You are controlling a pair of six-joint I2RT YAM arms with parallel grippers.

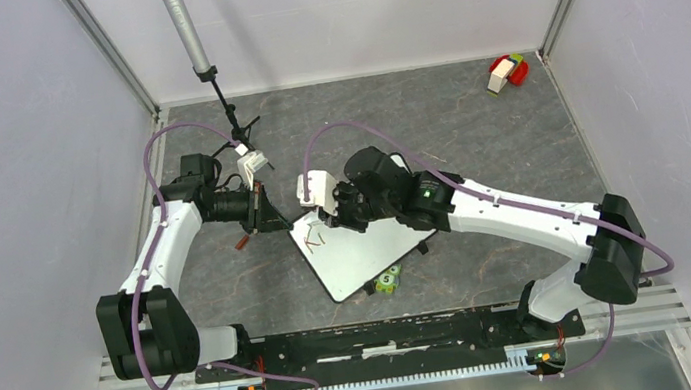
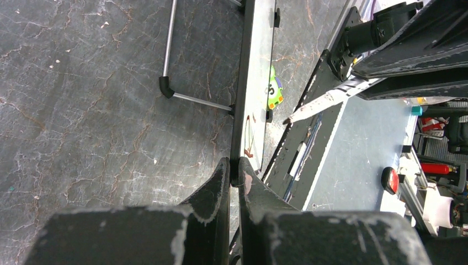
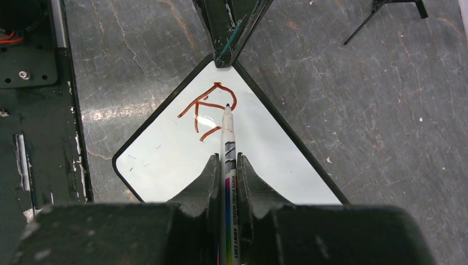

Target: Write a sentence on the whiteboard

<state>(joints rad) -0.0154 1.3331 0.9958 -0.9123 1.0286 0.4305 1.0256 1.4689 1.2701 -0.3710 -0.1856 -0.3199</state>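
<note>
The right jaws are closed on one whiteboard marker point(image 3: 227, 132), held point-forward with its tip at the red letter R point(image 3: 207, 107) and the separate red stroke beside it on the board; whether it touches is unclear. The left jaws pinch the far left corner of the one whiteboard point(image 3: 165, 154), probably to stop it sliding under the strokes. The board sits on the grey bench point(image 1: 473, 118) between the two arms. Beyond it are one small green numbered piece point(image 1: 389, 278) at the board's near edge and one red-and-white block point(image 1: 507, 72) in the far right corner.
</note>
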